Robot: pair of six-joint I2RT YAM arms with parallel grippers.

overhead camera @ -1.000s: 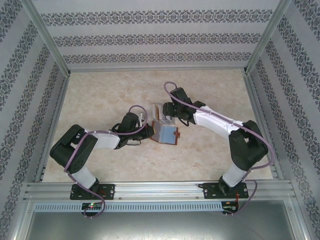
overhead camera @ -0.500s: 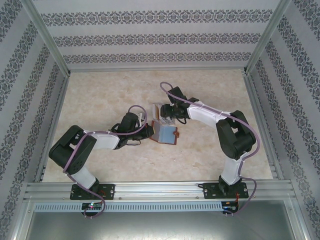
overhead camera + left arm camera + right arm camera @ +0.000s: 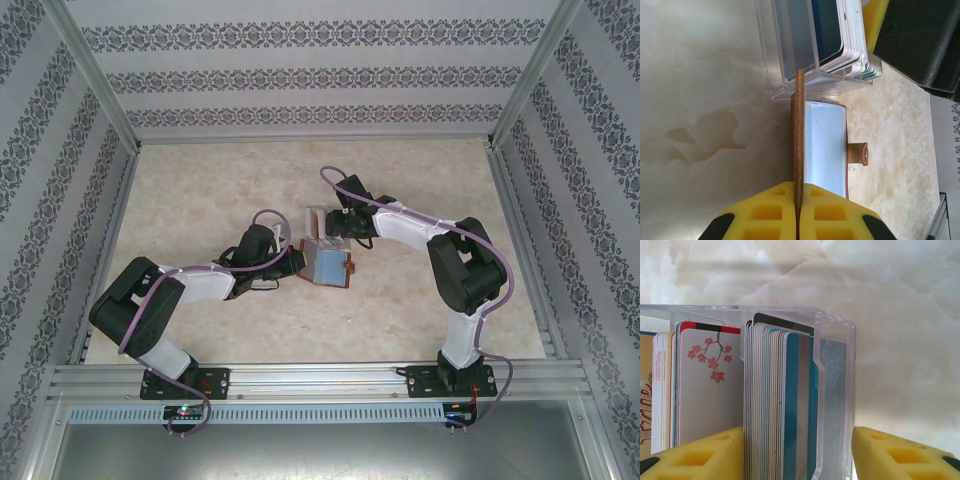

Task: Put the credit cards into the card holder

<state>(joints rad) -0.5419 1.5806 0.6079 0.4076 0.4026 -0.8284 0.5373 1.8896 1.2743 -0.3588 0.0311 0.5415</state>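
Near the middle of the pale marble desk (image 3: 200, 190), the right arm (image 3: 420, 232) stretches low and leftward and should, I judge, close on a compartment of the clear box. The left arm (image 3: 200, 282) lies low, reaching right. The right fingers (image 3: 705, 455) are apart, straddling one compartment of the clear plastic box (image 3: 836, 390). Beside the box, on its near side, the reddish-brown leather card holder (image 3: 825, 145) has its flap clamped upright in the left fingers (image 3: 765, 212). The thin pale and bluish credit cards (image 3: 790, 405) stand packed in the box
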